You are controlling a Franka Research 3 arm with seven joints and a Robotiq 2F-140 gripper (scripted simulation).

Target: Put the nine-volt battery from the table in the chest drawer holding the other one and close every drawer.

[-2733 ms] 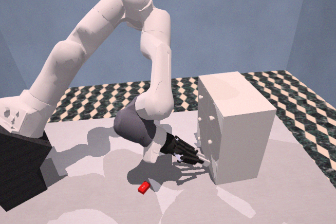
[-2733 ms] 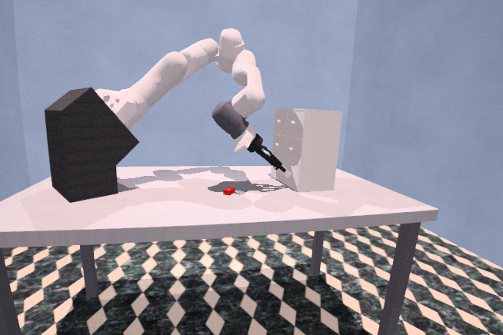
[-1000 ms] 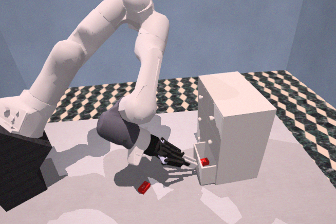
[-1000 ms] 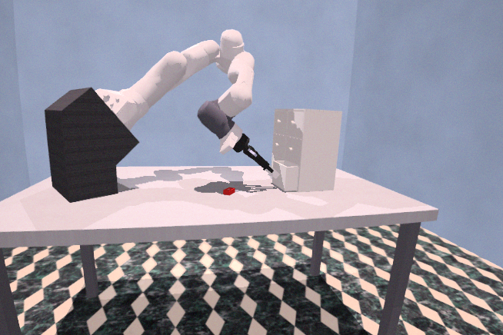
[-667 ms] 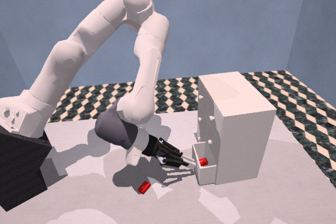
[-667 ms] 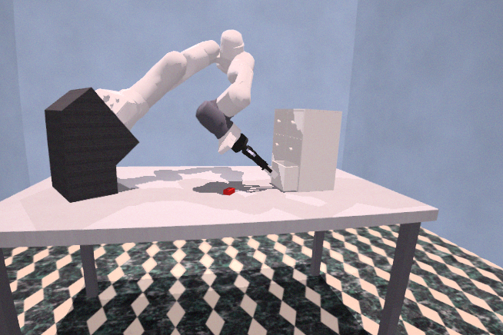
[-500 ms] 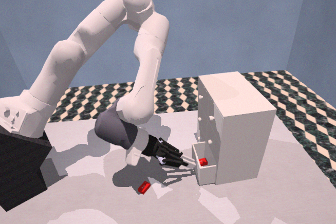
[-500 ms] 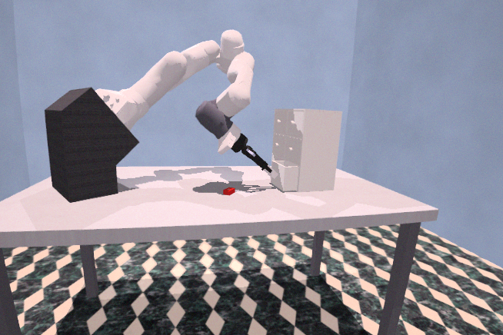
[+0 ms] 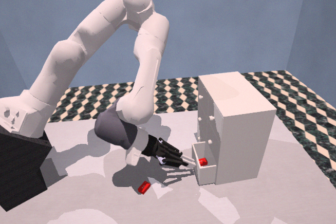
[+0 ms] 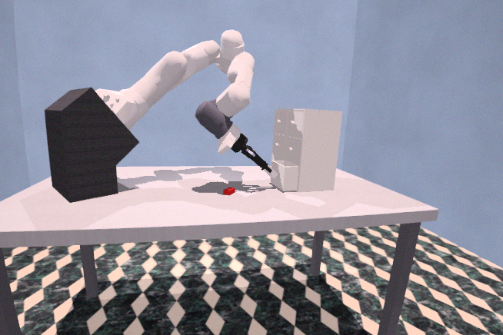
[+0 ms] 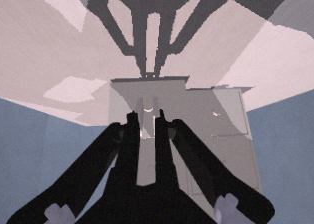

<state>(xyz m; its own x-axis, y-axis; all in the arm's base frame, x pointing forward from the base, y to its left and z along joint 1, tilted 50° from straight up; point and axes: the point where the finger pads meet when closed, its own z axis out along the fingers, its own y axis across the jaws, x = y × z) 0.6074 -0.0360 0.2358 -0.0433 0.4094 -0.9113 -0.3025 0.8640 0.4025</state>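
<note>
A small white chest [image 9: 234,118] [image 10: 315,146] [image 11: 224,145] stands on the table. Its bottom drawer [image 9: 206,175] [image 10: 285,177] [image 11: 149,92] is pulled partly out and holds a red nine-volt battery [image 9: 202,161]. A second red battery [image 9: 144,187] [image 10: 228,191] lies on the table, left of the drawer and under the arm. My gripper [image 9: 193,161] [image 10: 271,171] [image 11: 148,105] reaches down at a slant to the drawer's front. Its fingers are nearly closed around the drawer's small knob [image 11: 149,109]. The upper drawers sit pushed in.
The arm's dark base block [image 9: 13,163] [image 10: 82,146] stands at the table's left end. More knobs [image 9: 212,118] show on the chest's front above the open drawer. The table edge runs behind and to the right of the chest.
</note>
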